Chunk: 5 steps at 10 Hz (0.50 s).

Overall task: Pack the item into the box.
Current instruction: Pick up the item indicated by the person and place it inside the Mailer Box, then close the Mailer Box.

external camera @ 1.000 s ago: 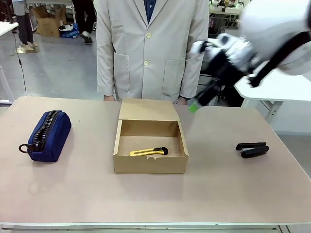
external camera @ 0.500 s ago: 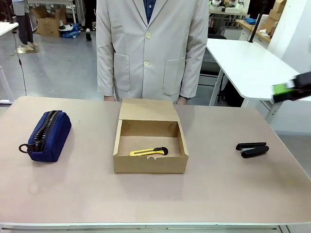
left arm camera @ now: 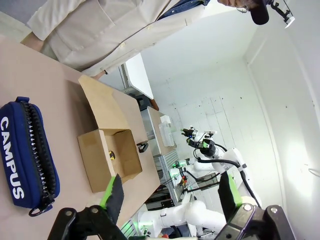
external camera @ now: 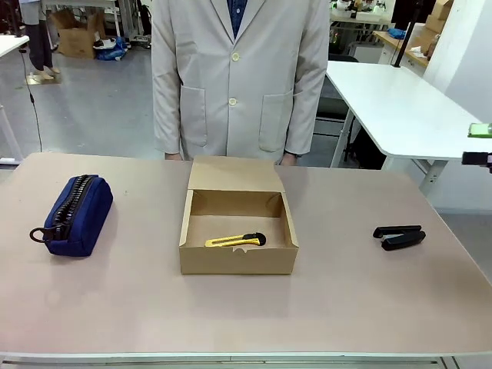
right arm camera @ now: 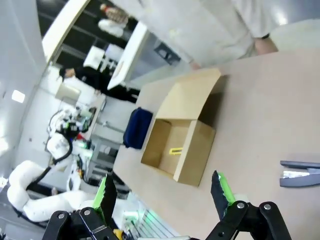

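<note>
The yellow utility knife (external camera: 235, 241) lies flat on the floor of the open brown cardboard box (external camera: 238, 261), whose flap lid (external camera: 234, 174) leans back toward the person. In the right wrist view the knife (right arm camera: 175, 150) is a small yellow streak inside the box (right arm camera: 192, 160), far below my open, empty right gripper (right arm camera: 163, 192). That right gripper (external camera: 480, 144) just shows at the front view's right edge, high off the table. My left gripper (left arm camera: 170, 192) is open and empty, high off to the left side, out of the front view.
A navy zip pouch (external camera: 75, 214) lies at the table's left and a black stapler (external camera: 399, 236) at its right. A person in a beige coat (external camera: 240, 77) stands at the far edge behind the box. A white table (external camera: 392, 100) stands beyond on the right.
My right arm has drawn back from above the box's far right corner to the picture's right edge. The knife, box, pouch and stapler have not moved.
</note>
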Tool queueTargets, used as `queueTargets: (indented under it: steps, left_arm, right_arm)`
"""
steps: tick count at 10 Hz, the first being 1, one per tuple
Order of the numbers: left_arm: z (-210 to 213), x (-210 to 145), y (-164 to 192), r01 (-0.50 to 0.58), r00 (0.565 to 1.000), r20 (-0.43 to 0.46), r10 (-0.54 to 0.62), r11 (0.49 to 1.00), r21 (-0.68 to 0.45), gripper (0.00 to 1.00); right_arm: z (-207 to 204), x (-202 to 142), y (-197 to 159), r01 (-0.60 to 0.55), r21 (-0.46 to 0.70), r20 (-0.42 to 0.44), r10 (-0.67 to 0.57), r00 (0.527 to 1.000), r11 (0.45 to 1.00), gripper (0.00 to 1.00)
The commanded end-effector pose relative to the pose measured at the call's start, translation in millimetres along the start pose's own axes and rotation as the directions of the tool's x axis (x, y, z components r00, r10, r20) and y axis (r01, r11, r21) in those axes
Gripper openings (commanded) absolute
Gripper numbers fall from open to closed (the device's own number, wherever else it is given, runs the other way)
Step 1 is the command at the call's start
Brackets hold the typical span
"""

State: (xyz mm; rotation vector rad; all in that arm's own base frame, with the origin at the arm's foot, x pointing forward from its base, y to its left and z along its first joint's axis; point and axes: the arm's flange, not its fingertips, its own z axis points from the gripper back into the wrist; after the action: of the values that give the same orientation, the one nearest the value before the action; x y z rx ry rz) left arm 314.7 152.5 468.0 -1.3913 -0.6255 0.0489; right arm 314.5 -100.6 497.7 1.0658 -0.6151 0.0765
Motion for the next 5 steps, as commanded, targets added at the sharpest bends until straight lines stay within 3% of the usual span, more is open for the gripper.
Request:
queueTargets:
  steps: [1,5]
  left_arm:
    - [-1.3,-0.4,-1.3,0.018,1.000,0.010,-0.018,1.000,-0.020,1.00]
    - [-1.3,-0.4,-1.3,0.018,1.000,0.010,-0.018,1.000,-0.020,1.00]
  right_arm:
    - [8.1,5.4,2.4,-0.048,0.007,-0.045,0.048,0.998,0.999,1.00]
    - [8.1,5.4,2.4,-0.048,0.007,-0.045,0.048,0.998,0.999,1.00]
